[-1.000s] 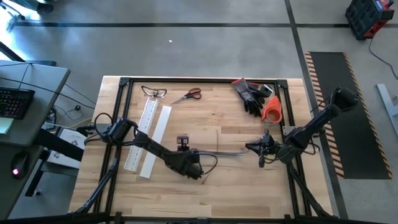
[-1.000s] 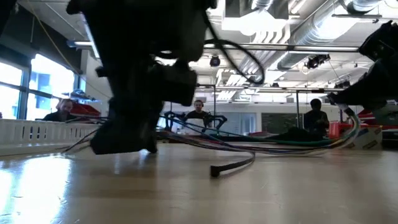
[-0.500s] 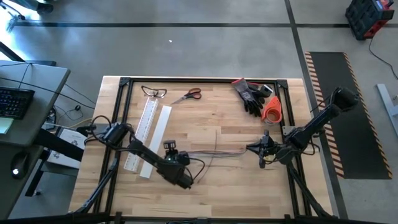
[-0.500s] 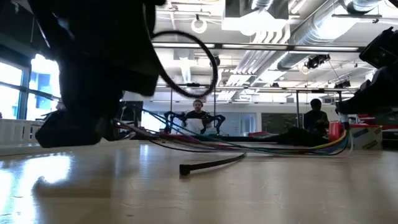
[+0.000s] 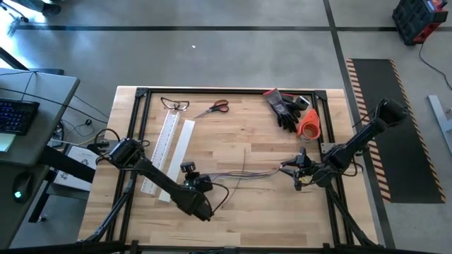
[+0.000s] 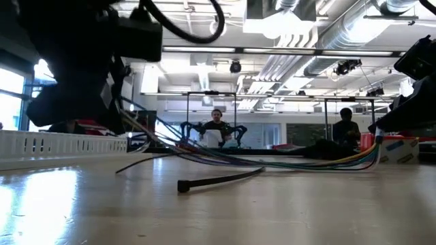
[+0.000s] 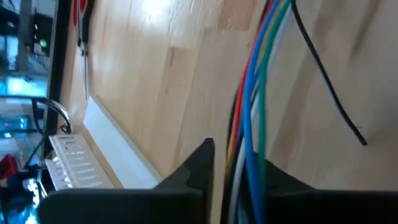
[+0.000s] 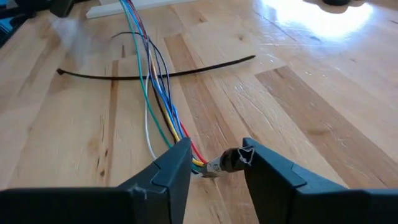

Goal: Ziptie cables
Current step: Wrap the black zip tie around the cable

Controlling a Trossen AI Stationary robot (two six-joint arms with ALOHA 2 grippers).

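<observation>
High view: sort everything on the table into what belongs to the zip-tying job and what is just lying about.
For the job:
- cables
- black zip tie
- left end effector, at one end of the cables
- right end effector, at the other end

Lying about:
- safety glasses
- scissors
- black gloves
- orange tape roll
- white slotted channel

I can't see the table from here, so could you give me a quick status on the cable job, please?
Left gripper astride one end of the cables; right gripper open around the other end. Black zip tie loose under the wires, not fastened. Nothing blocking.
</observation>
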